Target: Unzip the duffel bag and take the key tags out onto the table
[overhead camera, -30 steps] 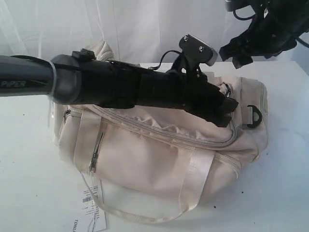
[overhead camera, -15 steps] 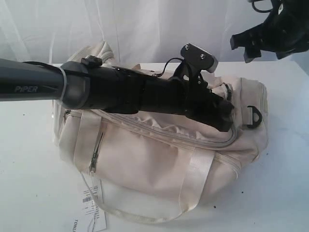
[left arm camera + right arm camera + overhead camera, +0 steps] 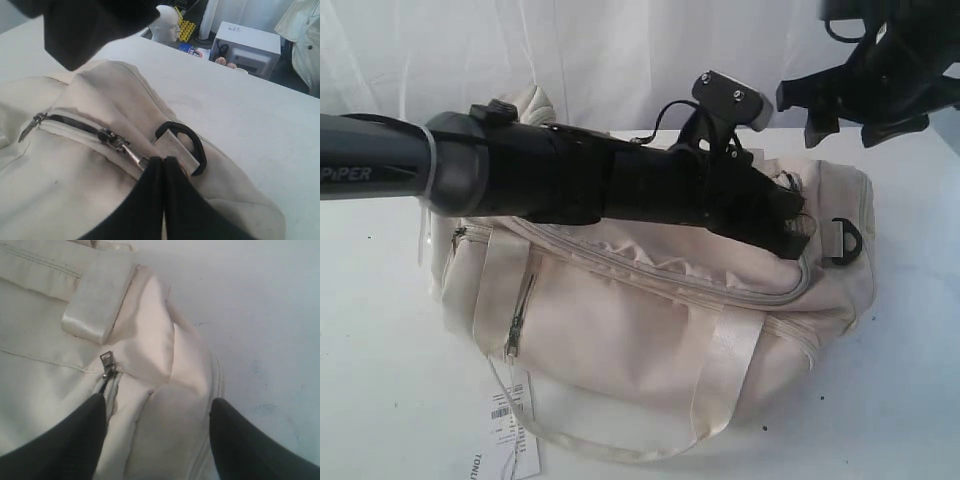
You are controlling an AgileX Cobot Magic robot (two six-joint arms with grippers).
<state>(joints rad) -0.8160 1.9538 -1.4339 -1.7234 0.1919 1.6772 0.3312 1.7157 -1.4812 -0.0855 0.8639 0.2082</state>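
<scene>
The cream duffel bag (image 3: 640, 320) lies on the white table (image 3: 380, 400), its main zip (image 3: 700, 285) running along the top. My left gripper (image 3: 798, 228) reaches across to the bag's right end. In the left wrist view it (image 3: 162, 161) is shut on the metal zipper pull (image 3: 131, 152), beside the black D-ring (image 3: 197, 145). My right gripper (image 3: 830, 110) hangs open in the air above that end. Its wrist view has the open fingers (image 3: 95, 430) straddling the end fabric (image 3: 170, 390), near a small side zip pull (image 3: 107, 362). No key tags show in any view.
A white barcode hangtag (image 3: 510, 405) lies on the table at the bag's front left, and a webbing handle (image 3: 720, 370) drapes down the front. Past the table's far edge stand a mannequin head (image 3: 167, 22) and a white box (image 3: 247, 47).
My right gripper rose and drifted right, then came back down a little to the left. The left arm only wobbled slightly and stays at the zip's right end.
</scene>
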